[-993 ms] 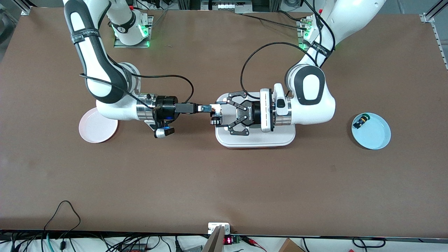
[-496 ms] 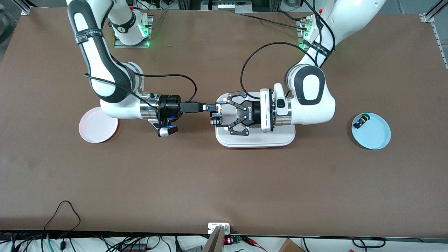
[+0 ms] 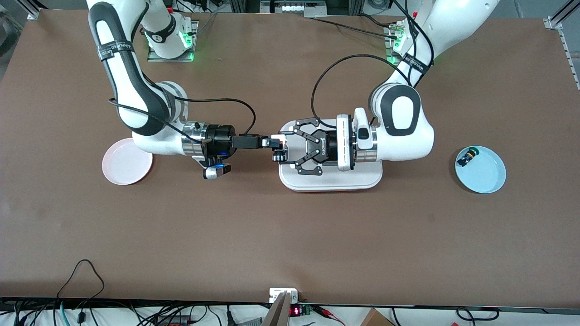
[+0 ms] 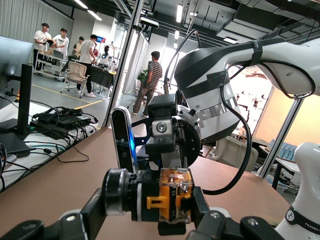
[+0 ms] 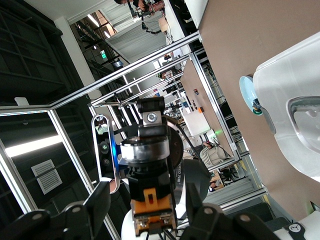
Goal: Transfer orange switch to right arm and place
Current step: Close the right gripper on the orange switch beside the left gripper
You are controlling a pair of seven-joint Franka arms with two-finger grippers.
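The orange switch (image 3: pixel 277 151) has a black barrel, a silver band and an orange block. It is held up over the edge of the white tray (image 3: pixel 331 181) at the right arm's side. My left gripper (image 3: pixel 282 146) is shut on it lengthwise, one finger on the button end and one on the orange block, as the left wrist view shows (image 4: pixel 170 195). My right gripper (image 3: pixel 273 143) has reached in level from the right arm's side. In the right wrist view its fingers (image 5: pixel 80 210) stand on either side of the switch (image 5: pixel 150 192), with a small gap on each side.
A pink plate (image 3: pixel 122 170) lies under the left arm's elbow. A light blue plate (image 3: pixel 485 176) on the right arm's side holds a green-capped switch (image 3: pixel 467 156). Cables loop above both wrists.
My right gripper has moved toward the left gripper, and its fingers now straddle the switch. The left arm and the switch have stayed still.
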